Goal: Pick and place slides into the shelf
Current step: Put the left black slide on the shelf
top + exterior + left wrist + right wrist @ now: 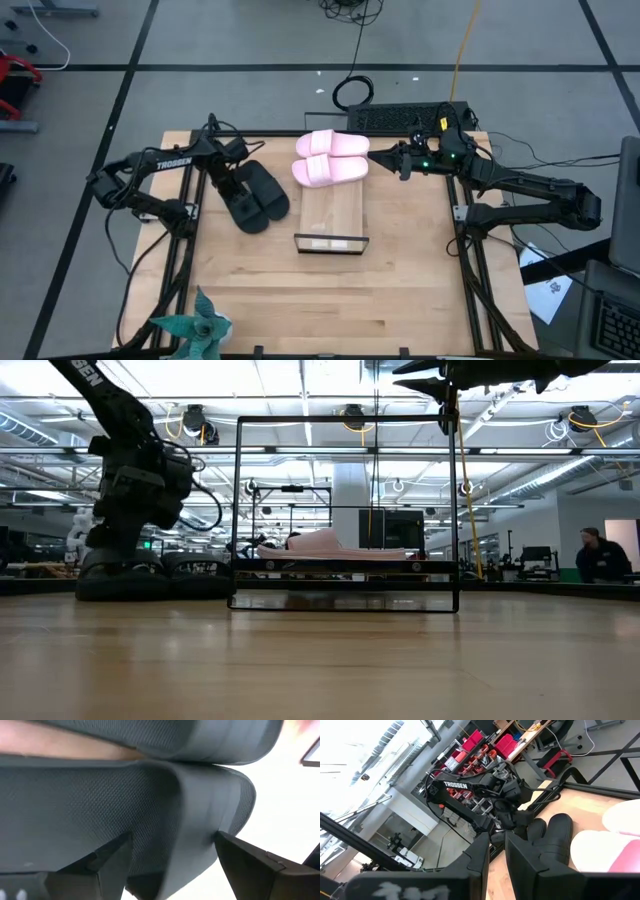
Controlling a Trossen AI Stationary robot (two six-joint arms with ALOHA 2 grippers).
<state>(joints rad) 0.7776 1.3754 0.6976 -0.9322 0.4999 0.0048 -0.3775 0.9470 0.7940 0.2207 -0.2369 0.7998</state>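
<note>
Two black slides (252, 197) lie side by side on the table's left part, soles down. My left gripper (226, 182) is down on them, open, with its fingers on either side of one slide's wide strap (200, 815). In the low view it stands at the black slides (150, 575). Two pale pink slides (330, 158) lie crosswise at the far end of the light-wood shelf (332, 222); the low view shows a pink slide (330, 544) behind the shelf's dark frame (345, 510). My right gripper (386, 158) hovers raised, just right of the pink slides, shut and holding nothing. My left gripper comes down from above, its open fingers (112, 857) straddling the black slide's strap (190, 835) across its width. The slide lies flat on the table. I cannot tell whether the fingers touch the strap.
A teal folded-paper object (195, 325) sits at the near-left corner. A black keyboard (410, 117) and cables lie beyond the far edge. Dark rails run along the table's left and right sides. Bare wood (330, 300) lies in front of the shelf. A person (600, 555) stands far off.
</note>
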